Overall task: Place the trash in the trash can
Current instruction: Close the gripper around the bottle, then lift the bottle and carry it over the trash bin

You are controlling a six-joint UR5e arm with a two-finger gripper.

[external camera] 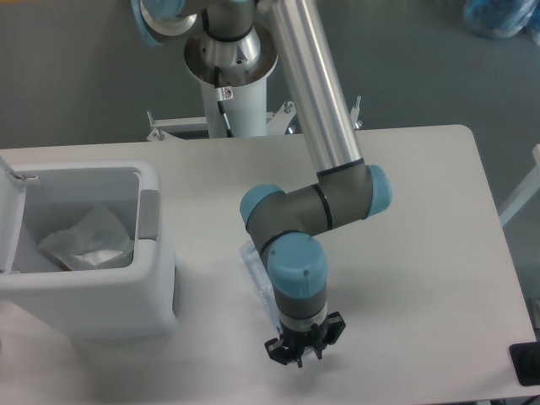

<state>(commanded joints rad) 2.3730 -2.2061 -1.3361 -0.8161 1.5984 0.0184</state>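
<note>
The white table (422,211) is carrying everything here, and the largest thing on it is the trash can (101,287), a white boxy bin sitting at the left edge with its lid (10,221) standing open and a grey tab (149,214) showing on its right wall. Inside it, the crumpled whitish wrapper (84,245) is already lying on the bottom, so that half of the job looks done.

The UR5e arm (325,101) is reaching down from its base at the back and folding over the middle of the table, its wrist covering most of the squashed clear bottle (253,268). Only the bottle's upper-left end is peeking out beside the wrist, to the right of the bin and apart from it.

That bottle is likely very light, thin-walled and springy, giving way under pressure and somewhat slick, so a grip across its narrow, flattened body should be holding better than one along its length; squeezing hard is probably only crumpling it further, with no real harm.

The gripper (302,354) is pointing straight down near the front edge of the table, at the bottle's hidden lower end. Its dark fingers (276,351) are appearing parted a little, but whether they are touching or pinching the bottle cannot be told, since the wrist is hiding the contact.
</note>
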